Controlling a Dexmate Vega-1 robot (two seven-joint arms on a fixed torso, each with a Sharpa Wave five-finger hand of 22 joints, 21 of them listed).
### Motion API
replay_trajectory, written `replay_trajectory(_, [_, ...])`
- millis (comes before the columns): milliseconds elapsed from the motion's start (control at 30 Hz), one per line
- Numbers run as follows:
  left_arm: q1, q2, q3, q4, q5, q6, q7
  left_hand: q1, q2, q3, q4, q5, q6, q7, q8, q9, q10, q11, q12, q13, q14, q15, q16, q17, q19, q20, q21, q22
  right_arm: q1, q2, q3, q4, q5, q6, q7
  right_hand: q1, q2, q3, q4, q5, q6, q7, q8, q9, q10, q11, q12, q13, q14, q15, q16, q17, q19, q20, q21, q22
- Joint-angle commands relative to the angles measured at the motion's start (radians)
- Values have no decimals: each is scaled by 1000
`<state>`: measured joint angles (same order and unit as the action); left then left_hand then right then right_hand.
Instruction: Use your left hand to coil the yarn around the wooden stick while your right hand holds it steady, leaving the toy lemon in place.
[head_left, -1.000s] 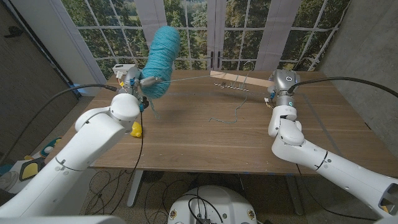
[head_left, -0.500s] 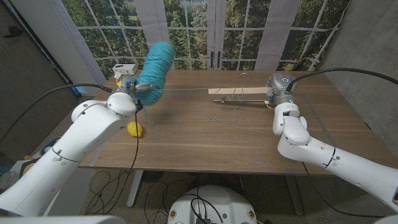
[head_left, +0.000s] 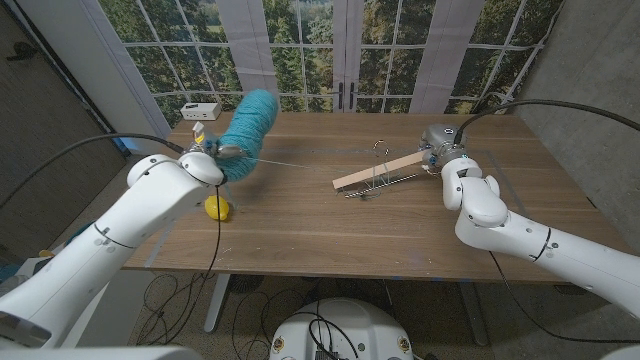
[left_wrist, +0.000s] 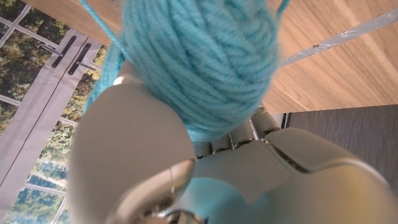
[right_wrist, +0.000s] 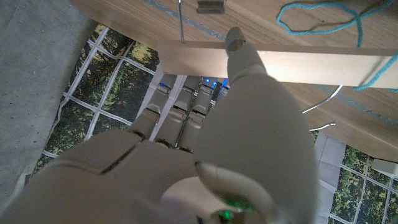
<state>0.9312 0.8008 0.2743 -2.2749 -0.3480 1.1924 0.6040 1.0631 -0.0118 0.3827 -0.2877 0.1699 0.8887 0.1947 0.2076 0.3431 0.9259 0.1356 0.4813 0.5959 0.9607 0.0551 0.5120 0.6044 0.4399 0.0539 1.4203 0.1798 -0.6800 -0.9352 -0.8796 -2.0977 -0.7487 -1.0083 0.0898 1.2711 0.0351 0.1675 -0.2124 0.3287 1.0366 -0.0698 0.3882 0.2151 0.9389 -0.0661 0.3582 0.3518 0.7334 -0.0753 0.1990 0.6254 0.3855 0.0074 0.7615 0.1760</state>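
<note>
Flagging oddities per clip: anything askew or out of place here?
The stick in the right hand slants across the table. The yarn in the left hand hardly wraps it. The lemon sits undisturbed.

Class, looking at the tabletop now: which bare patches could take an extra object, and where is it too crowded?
Free: the front strip of the wooden table, between the yellow toy lemon and the right hand. Crowded: around the pale wooden stick and near the left hand holding the teal yarn ball.
</note>
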Motion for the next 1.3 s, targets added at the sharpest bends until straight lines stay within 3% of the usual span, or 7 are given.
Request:
replay_trajectory(33, [-55, -10, 81, 71, 40, 72, 24, 121, 122, 119, 126, 0, 134, -77, -2, -1, 210, -218, -1, 28, 185, -219, 6, 4, -5, 0, -1, 1, 51, 28, -22, 34, -67, 22, 176, -44, 54, 78, 68, -2, 33, 1, 7, 17, -8, 4, -7, 1, -3, -106, -4, -1, 2, 0, -1, 4])
replay_trajectory(367, [-133, -10, 166, 114, 66, 192, 13, 121, 123, 118, 128, 1, 131, -79, -4, -7, 204, -211, -9, 26, 179, -218, 0, -2, -7, 2, -3, 0, 64, 71, -25, 80, -119, 12, 233, -62, 78, 93, 82, -12, -3, 4, 4, 32, -46, 16, -19, 5, -10, -98, 1, -2, 3, -1, 0, 5])
replay_trajectory(567, [-163, 36, 201, 106, 56, 174, -45, 106, 100, 111, 130, 0, 39, -96, -28, -18, 134, -202, -77, -20, 112, -205, -47, -35, -50, 18, -18, -1, 49, 86, -7, 93, -127, 10, 216, -84, 86, 99, 91, -24, -66, -9, -30, 22, -77, 18, -28, 8, -14, -89, 3, -6, 1, 6, 0, 5])
replay_trajectory(733, [-171, 40, 218, 97, 79, 164, -37, 45, 67, 69, 153, 8, -179, -132, -30, -56, -78, -163, -210, -68, -123, -129, -178, -118, -204, 82, -105, -7, 34, 99, 14, 101, -121, 6, 187, -114, 78, 106, 94, -38, -188, -28, -106, 2, -162, 26, -61, 4, -51, -73, -3, -15, -1, 17, 1, 6])
replay_trajectory(900, [-152, 43, 205, 76, 98, 131, -24, -48, 38, 0, 170, 16, -489, -167, -36, -123, -460, -80, -307, -144, -483, 6, -322, -206, -409, 145, -263, -8, 27, 94, 34, 97, -101, 10, 182, -162, 49, 106, 93, -45, -410, -40, -213, -12, -320, 22, -129, -15, -156, -42, -15, -36, -25, 30, -8, 6])
replay_trajectory(1133, [-159, 49, 212, 55, 120, 121, -23, -108, 40, -77, 184, 18, -686, -181, -35, -150, -694, -40, -303, -211, -750, 91, -332, -260, -545, 157, -386, -6, 51, 58, 41, 79, -61, 35, 260, -272, -8, 43, 129, -25, -616, -42, -215, -13, -484, 7, -172, -30, -305, -16, -16, -62, -111, 43, -49, 6])
replay_trajectory(1300, [-145, 57, 210, 56, 144, 70, -15, -139, 49, -101, 196, 20, -751, -187, -35, -153, -779, -24, -304, -232, -814, 116, -330, -283, -572, 158, -423, -5, 46, 52, 60, 77, -30, 50, 252, -319, -33, -5, 145, -18, -693, -46, -210, -14, -556, 6, -176, -34, -381, -19, -7, -64, -160, 38, -77, 7])
